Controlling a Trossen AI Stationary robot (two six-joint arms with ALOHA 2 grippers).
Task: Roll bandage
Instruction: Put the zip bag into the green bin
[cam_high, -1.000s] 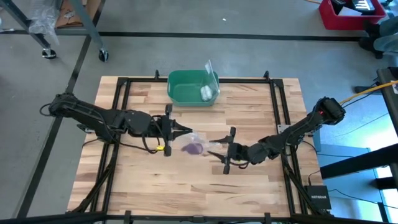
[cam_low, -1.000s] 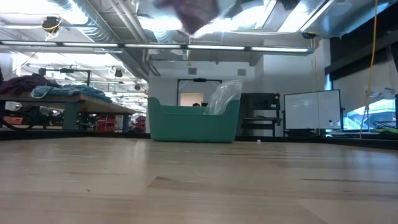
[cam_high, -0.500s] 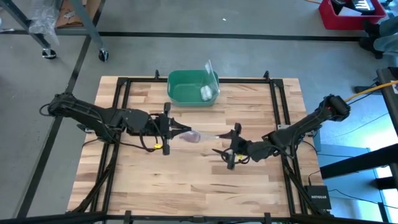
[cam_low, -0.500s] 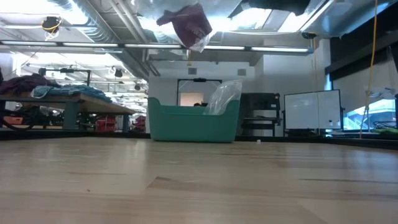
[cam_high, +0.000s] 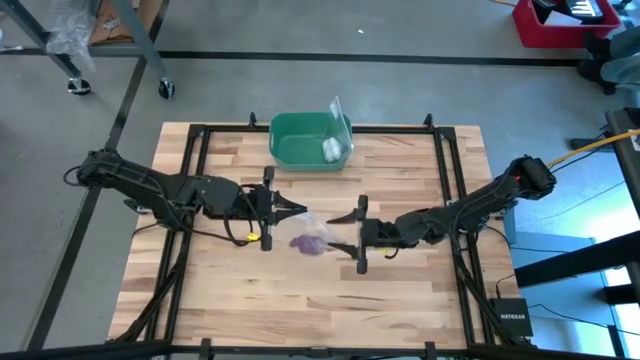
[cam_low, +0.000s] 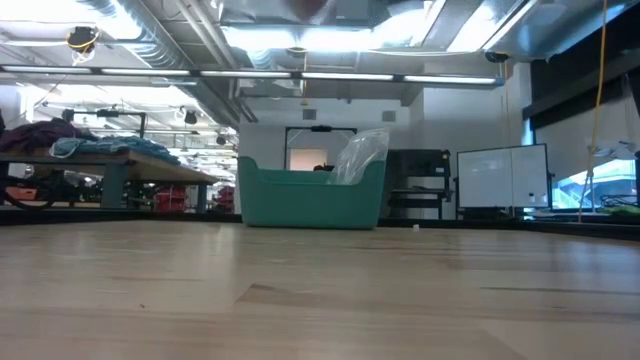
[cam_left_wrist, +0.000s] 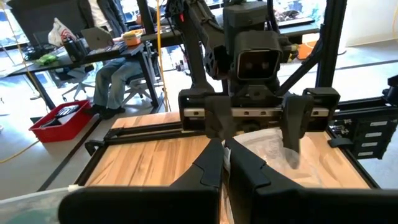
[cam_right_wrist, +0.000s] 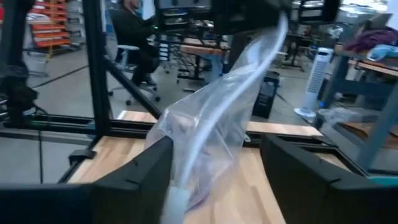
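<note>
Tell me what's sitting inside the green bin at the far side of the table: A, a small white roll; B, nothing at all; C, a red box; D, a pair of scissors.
A: the high view shows a small white roll lying against the right side of the green bin, with a clear plastic sheet standing at the bin's corner.

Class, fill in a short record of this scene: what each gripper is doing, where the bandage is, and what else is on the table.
left gripper: jaws shut on the clear bag
right gripper: jaws open, either side of the bag's other end
bandage: purple, inside the bag, held above the table
bin: green, at the far edge, white roll inside
</note>
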